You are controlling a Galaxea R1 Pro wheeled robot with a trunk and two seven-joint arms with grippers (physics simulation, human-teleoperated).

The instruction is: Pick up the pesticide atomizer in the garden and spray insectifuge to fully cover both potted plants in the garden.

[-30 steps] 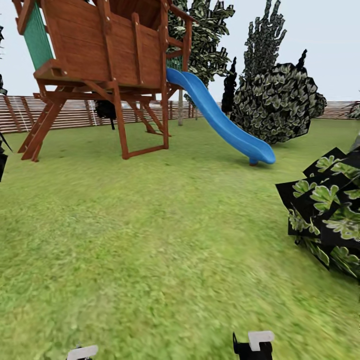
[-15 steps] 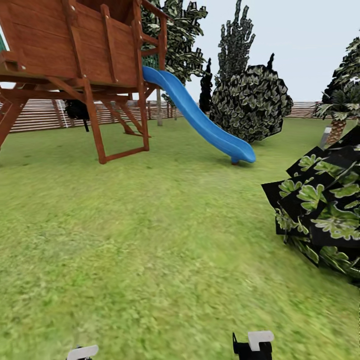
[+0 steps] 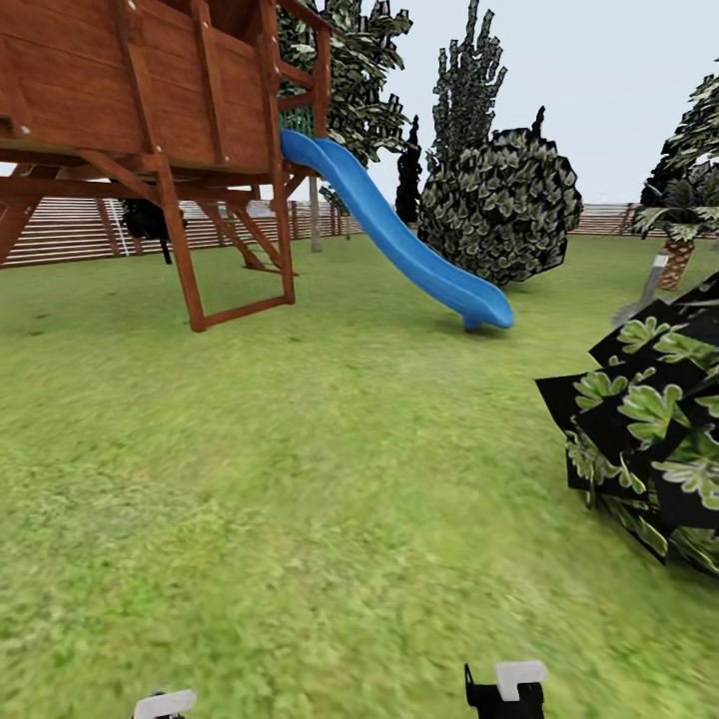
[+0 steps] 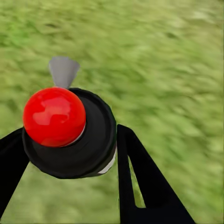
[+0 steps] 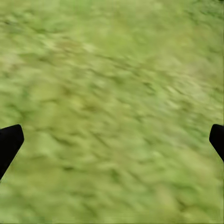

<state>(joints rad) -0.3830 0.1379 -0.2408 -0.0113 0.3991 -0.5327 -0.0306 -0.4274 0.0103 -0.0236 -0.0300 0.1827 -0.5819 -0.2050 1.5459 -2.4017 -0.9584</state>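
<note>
Grippers over lawn (image 3: 330, 499): right gripper (image 5: 112, 140) spread wide, nothing between its fingers; left gripper (image 4: 70, 154) clamped around a black sprayer head with red knob, the pesticide atomizer (image 4: 67, 130). Beyond, at right, dark leafy bush (image 3: 649, 439). Farther: wooden play tower (image 3: 150, 130), blue slide (image 3: 399, 240), slat fence (image 3: 60, 230).

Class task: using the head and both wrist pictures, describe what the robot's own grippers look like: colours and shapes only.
The left gripper has black fingers, flat and tapering, one with a narrow slot cut through it. The right gripper shows as two black rounded fingertips at the picture's edges. In the head view, both grippers appear at the bottom edge as small white blocks, the right one on a black body.
</note>
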